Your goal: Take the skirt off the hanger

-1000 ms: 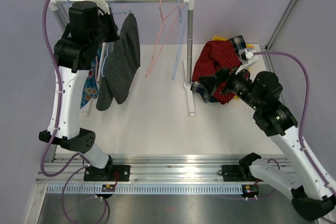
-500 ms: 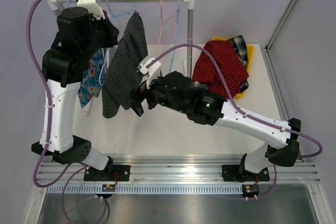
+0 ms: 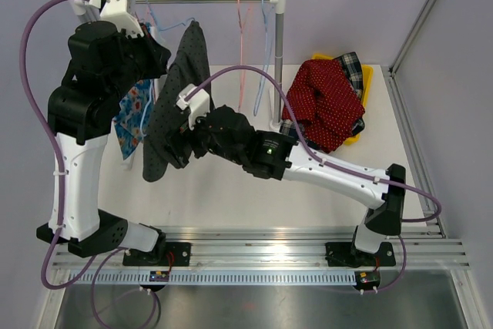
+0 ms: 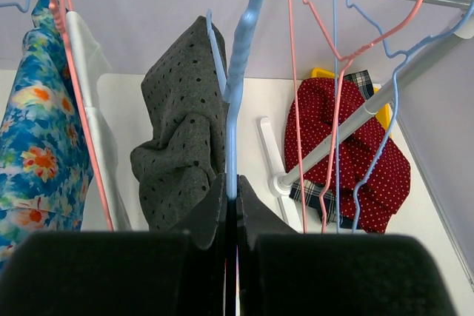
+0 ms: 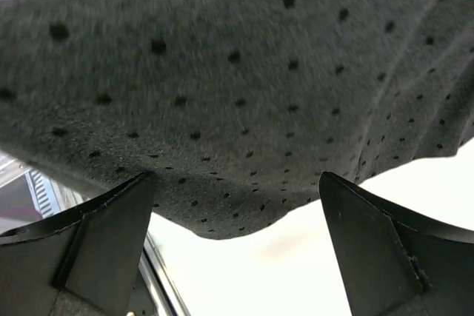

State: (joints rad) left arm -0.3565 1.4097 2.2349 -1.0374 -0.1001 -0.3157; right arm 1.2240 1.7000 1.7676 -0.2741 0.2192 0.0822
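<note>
Jaws apart, the right gripper (image 5: 237, 209) has swung from the red spotted cloth (image 3: 323, 102) to the hem of the grey dotted fabric skirt (image 5: 244, 72), still draped on the light-blue plastic hanger (image 4: 241, 49) that the left gripper (image 4: 231, 199) stays clamped on; a downward pull looks imminent

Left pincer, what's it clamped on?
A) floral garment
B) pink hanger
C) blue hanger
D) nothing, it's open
C: in the left wrist view the left pincer is shut on the shaft of the blue hanger, with the grey dotted skirt draped just beside it.
</note>
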